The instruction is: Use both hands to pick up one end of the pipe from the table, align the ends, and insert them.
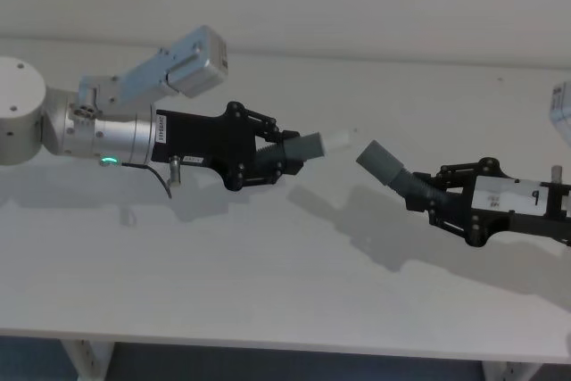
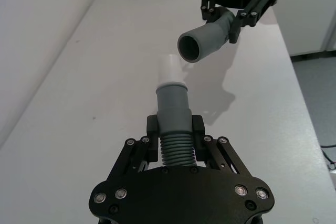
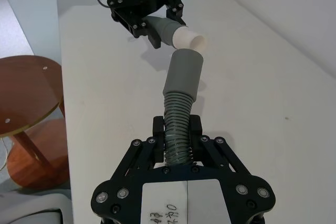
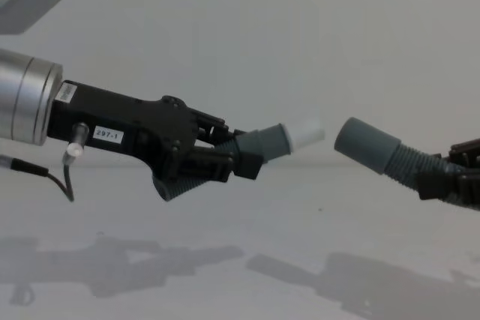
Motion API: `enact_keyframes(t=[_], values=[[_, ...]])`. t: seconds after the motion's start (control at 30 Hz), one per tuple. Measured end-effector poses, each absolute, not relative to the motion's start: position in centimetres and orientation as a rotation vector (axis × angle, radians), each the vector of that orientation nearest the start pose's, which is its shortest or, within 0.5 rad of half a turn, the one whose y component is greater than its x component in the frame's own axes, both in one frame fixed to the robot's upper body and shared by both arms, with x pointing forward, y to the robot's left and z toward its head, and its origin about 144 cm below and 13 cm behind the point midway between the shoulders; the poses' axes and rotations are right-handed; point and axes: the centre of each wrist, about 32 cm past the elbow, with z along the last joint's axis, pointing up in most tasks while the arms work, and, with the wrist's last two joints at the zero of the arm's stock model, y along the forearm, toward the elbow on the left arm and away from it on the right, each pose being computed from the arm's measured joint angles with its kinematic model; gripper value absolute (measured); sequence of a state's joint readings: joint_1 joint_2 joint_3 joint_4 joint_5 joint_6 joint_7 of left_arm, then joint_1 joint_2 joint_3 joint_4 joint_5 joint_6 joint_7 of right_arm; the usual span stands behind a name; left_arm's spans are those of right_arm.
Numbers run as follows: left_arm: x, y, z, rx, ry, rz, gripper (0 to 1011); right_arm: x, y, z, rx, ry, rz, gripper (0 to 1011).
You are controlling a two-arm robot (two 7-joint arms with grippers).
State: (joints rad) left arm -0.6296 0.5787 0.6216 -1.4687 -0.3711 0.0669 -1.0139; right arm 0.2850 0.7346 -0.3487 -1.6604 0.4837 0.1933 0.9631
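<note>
Both pieces of the pipe hang above the white table [image 1: 268, 292]. My left gripper [image 1: 284, 156] is shut on the short corrugated piece [image 2: 175, 148]. Its grey collar [image 4: 262, 144] and white spigot [image 4: 304, 134] point right. My right gripper [image 1: 437, 195] is shut on the other hose [image 3: 177, 121], and its smooth grey socket cuff [image 1: 382, 162] points left and slightly up. The two ends face each other with a small gap and do not touch. In the left wrist view the open mouth of the cuff [image 2: 202, 43] sits just beyond the spigot [image 2: 170, 69] and off to one side.
A round brown wooden stool [image 3: 26, 93] stands off the table's side by the left arm. A white part of my right arm is above the table. The table's front edge [image 1: 268, 343] runs close to me.
</note>
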Motion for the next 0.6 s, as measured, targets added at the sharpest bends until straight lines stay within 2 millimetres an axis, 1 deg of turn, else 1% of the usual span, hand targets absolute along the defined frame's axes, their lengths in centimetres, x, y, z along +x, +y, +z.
enact_keyframes(t=[0.6], values=[[57.41,24.84,128.69,0.317,-0.257,0.098,364,50.61,-33.09,126.23,-0.333,-0.058,-0.304,274]])
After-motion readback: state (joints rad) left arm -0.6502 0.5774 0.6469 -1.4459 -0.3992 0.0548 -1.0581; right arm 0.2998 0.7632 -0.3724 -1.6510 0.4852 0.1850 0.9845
